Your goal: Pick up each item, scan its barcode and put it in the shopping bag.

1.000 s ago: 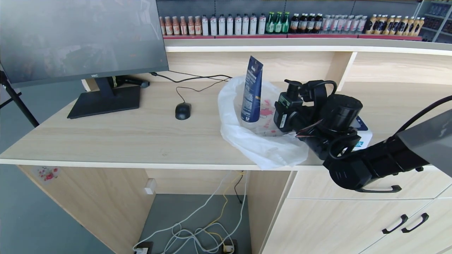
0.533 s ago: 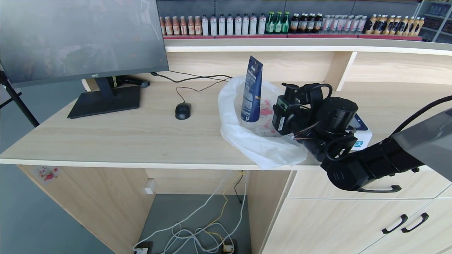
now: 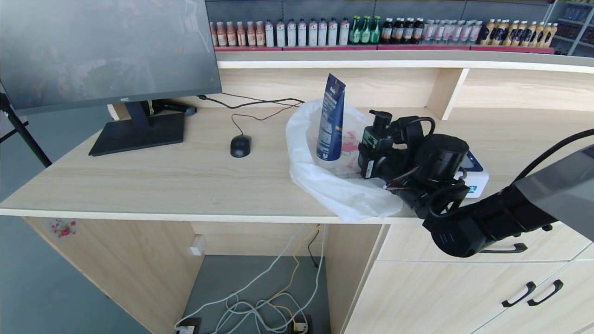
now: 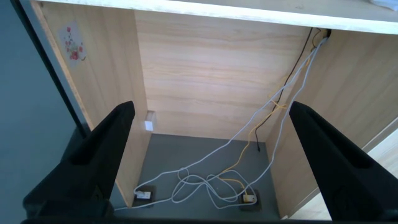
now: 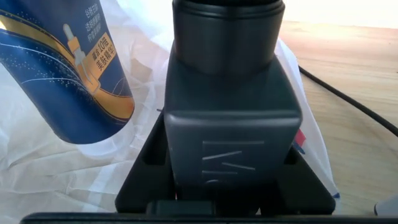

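A dark pump bottle (image 3: 374,144) is down inside the right side of the white shopping bag (image 3: 335,188), with my right gripper (image 3: 386,160) shut on it. In the right wrist view the bottle (image 5: 227,118) sits upright between the black fingers (image 5: 144,163), amid the bag's plastic (image 5: 50,177). A tall blue tube (image 3: 331,118) stands upright inside the bag, just left of the bottle; the right wrist view has this tube (image 5: 68,74) close by. My left gripper (image 4: 211,155) hangs open below the counter, facing the cables on the floor.
A white box (image 3: 474,180) lies on the counter behind my right arm. A monitor (image 3: 106,46) and a mouse (image 3: 240,145) stand to the left, with cables (image 3: 260,104) running along the back. Shelves of bottles (image 3: 380,31) line the far wall.
My right gripper has carried the dark bottle a little to the left and lower, closer to the blue tube and the bag's bottom. The tube and bag have stayed put.
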